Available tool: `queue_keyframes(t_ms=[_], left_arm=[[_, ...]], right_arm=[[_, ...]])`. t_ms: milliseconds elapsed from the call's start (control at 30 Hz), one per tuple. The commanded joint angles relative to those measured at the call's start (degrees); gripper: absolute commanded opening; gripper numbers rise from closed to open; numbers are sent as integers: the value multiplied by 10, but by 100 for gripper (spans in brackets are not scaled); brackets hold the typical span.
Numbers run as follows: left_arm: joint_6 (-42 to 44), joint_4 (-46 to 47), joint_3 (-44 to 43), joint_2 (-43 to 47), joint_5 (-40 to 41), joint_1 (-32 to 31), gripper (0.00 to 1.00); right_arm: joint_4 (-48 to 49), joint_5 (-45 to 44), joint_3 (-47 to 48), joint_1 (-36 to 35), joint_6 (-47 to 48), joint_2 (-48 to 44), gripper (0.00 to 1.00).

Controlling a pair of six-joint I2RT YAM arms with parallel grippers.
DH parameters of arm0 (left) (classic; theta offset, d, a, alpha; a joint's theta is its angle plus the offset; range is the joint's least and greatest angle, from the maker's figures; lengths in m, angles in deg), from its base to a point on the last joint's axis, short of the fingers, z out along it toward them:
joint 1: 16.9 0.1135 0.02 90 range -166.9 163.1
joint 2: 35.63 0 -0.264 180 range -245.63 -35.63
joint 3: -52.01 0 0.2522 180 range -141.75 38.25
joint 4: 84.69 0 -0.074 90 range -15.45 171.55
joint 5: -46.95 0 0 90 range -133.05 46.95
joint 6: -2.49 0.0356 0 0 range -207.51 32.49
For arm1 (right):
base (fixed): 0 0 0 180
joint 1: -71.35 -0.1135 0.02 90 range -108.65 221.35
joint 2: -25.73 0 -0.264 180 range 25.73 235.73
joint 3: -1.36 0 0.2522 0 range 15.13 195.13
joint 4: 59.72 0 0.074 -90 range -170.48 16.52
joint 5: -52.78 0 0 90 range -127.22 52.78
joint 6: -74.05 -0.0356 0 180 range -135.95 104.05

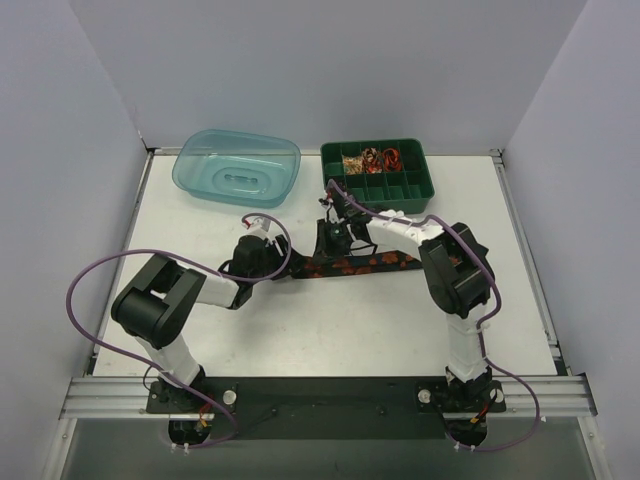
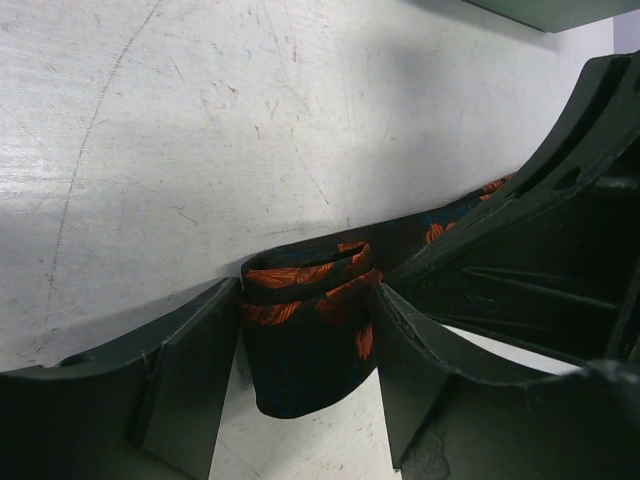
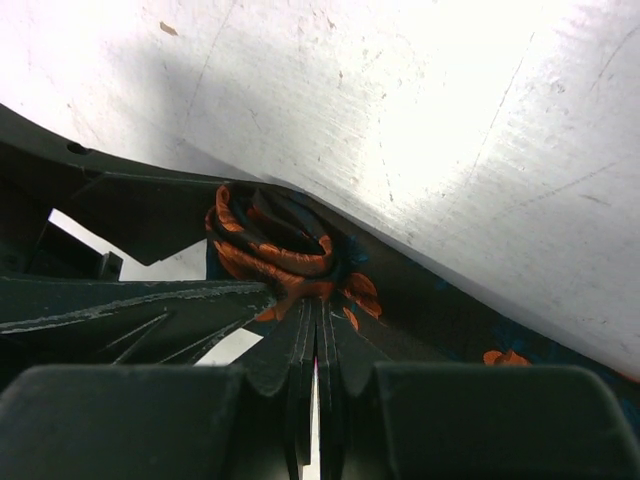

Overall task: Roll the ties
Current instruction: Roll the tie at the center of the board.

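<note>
Long black, orange-blotched cloth tie [image 1: 360, 264] is only just begun to be rolled; right gripper [image 3: 315, 335] is closed at the tie beside its coil [image 3: 275, 245]; left gripper [image 2: 305, 350] holds its coiled end; next, roll on.

left arm: bent, reaching to centre
left gripper [image 2: 300, 305]: clamped on the tie [image 2: 310, 355]
right arm: elbow up, wrist angled down
right gripper [image 3: 315, 325]: pinching it too

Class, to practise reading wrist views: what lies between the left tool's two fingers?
A folded end of the tie fills the gap of the left tool, seen in the left wrist view.
</note>
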Motion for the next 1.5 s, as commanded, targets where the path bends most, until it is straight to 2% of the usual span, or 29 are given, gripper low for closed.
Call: queue_keyframes(t_ms=[0, 800, 1133, 1467], left_arm=[[4, 13, -4, 9, -4, 3, 64], [9, -45, -16, 33, -8, 11, 63], [-75, -60, -10, 18, -31, 18, 64], [-92, -123, 3, 52, -18, 35, 64]], right_arm=[[-1, 5, 29, 1, -12, -1, 0], [6, -9, 46, -3, -13, 53, 0], [17, -9, 30, -4, -16, 36, 0], [24, -6, 21, -4, -21, -25, 0]])
